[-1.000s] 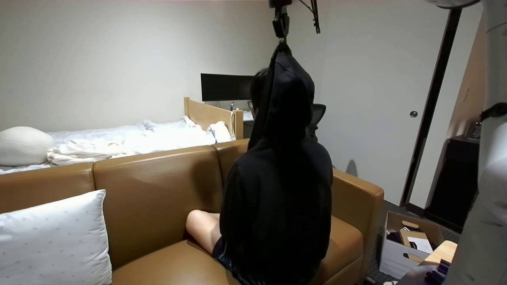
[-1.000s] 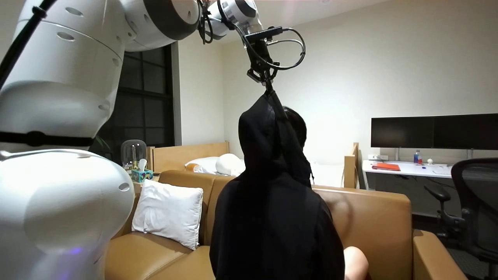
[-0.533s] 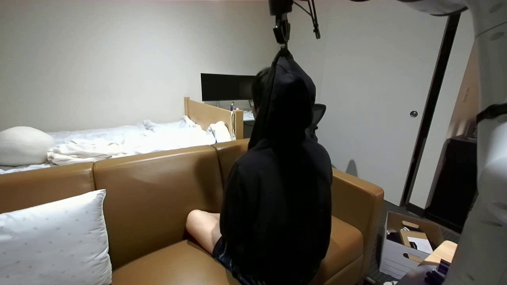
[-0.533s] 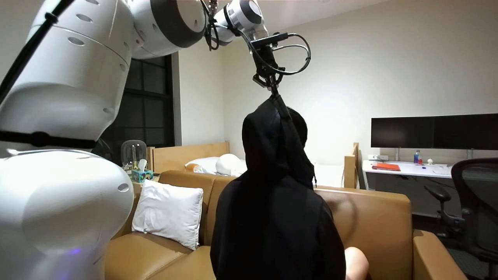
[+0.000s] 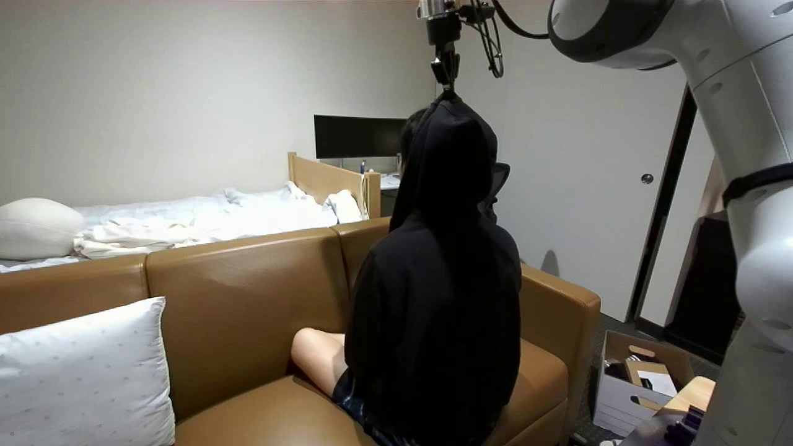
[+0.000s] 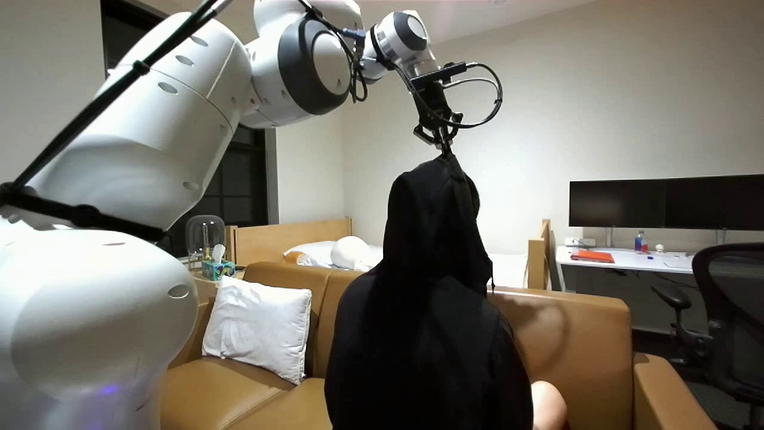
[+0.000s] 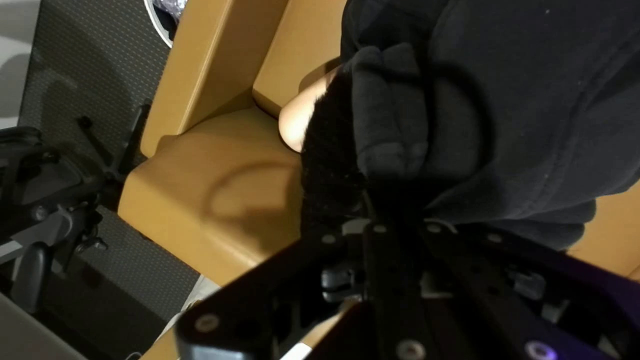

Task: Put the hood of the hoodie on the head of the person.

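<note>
1. Far left in an exterior view, a white dotted pillow [image 5: 83, 371] leans on the tan leather sofa [image 5: 241, 282] where the person [image 5: 319, 359] sits, seen from behind.
2. Next comes the dark-haired head [image 5: 409, 131] — bare at the front; how much of its crown is covered, I cannot tell.
3. Just right, the black hood [image 5: 449, 158] of the hoodie [image 5: 437, 328] stands up behind the head, directly below the Robotiq gripper [image 5: 448, 87], its long axis upright. The coming move likely turns on this: forward, leftward here, then down.
4. The Robotiq gripper points down, fingers pressed together, pinching the black hood's top edge at its peak.
5. Far right, the white Panda arm [image 5: 762, 248] rises — its wrist end sits above the person.
</note>
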`<state>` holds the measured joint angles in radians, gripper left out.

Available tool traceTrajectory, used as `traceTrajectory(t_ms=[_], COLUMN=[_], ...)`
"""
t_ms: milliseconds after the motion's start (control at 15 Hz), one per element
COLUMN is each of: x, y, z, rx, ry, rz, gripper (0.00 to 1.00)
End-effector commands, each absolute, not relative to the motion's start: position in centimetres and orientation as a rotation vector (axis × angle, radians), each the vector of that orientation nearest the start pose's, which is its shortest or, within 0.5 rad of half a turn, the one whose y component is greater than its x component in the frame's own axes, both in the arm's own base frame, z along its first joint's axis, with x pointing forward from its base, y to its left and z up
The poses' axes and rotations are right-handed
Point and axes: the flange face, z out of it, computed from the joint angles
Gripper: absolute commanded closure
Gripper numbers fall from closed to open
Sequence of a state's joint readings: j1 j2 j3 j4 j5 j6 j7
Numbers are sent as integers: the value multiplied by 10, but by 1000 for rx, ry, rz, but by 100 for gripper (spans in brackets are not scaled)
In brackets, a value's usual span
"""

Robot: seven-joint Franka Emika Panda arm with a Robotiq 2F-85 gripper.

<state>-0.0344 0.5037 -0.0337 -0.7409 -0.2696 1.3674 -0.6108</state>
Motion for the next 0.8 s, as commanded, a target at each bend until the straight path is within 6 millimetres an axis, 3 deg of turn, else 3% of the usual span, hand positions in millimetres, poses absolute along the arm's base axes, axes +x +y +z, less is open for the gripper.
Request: traceTrajectory(t_ms=[0, 333, 733], x=[660, 651, 645], y=[-69, -63, -59], z=[697, 719, 731], rx=[-3378, -3404, -3418], ry=[-741, -721, -711], rz=[-125, -193, -259], gripper=[98, 98, 98])
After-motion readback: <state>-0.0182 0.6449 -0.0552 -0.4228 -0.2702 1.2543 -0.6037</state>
